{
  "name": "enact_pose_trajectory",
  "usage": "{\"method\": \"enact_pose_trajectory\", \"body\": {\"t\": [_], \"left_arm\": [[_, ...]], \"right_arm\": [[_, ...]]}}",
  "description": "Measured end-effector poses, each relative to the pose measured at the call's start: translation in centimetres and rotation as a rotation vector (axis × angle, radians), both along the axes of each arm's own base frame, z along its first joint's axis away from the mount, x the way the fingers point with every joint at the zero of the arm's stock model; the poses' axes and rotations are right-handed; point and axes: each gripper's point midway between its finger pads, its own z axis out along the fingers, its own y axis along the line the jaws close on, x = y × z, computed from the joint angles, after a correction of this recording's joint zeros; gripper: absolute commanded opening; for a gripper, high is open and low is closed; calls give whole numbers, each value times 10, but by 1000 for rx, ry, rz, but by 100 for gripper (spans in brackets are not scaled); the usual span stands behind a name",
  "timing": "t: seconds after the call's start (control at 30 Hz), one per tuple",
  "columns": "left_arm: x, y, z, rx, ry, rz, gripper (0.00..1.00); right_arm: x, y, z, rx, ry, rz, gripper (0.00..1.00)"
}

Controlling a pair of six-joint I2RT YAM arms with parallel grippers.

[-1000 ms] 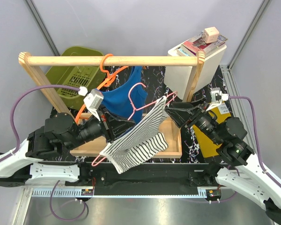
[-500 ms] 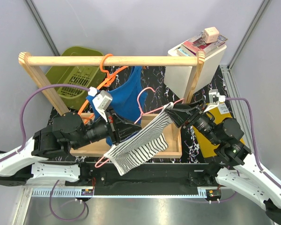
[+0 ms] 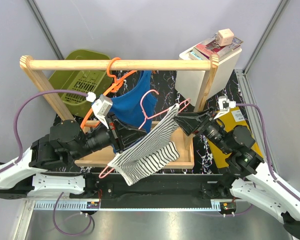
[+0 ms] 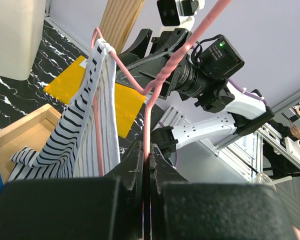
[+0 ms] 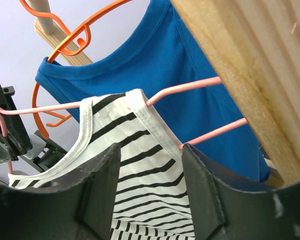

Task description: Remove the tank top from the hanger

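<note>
Pinching the pink hanger (image 4: 148, 117) tight in the fully closed left gripper (image 4: 146, 155), risking a twist or slip under the striped garment (image 3: 145, 155). Leaving the blue garment (image 3: 132, 102) draped on the orange hanger (image 3: 112, 67) over the wooden rail (image 3: 140, 64), inviting a snag on pink wire. Straddling the striped strap with the right gripper (image 5: 151, 155), jaws partly apart and holding nothing, risking a close on the wrong cloth.
</note>
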Motion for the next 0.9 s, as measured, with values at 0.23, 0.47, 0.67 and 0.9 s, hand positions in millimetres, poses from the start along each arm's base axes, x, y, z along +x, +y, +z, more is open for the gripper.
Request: {"method": "enact_pose_trajectory", "body": {"t": [0.23, 0.47, 0.67, 0.9], "left_arm": [[0, 1, 1, -2, 0, 2, 0], [0, 2, -1, 5, 1, 2, 0], [0, 2, -6, 21, 5, 1, 0], [0, 2, -7, 26, 6, 1, 0]], "right_arm": [[4, 7, -3, 4, 17, 11, 56], [1, 4, 4, 23, 0, 12, 53], [-5, -3, 14, 49, -26, 12, 42], [-2, 1, 12, 48, -16, 14, 45]]}}
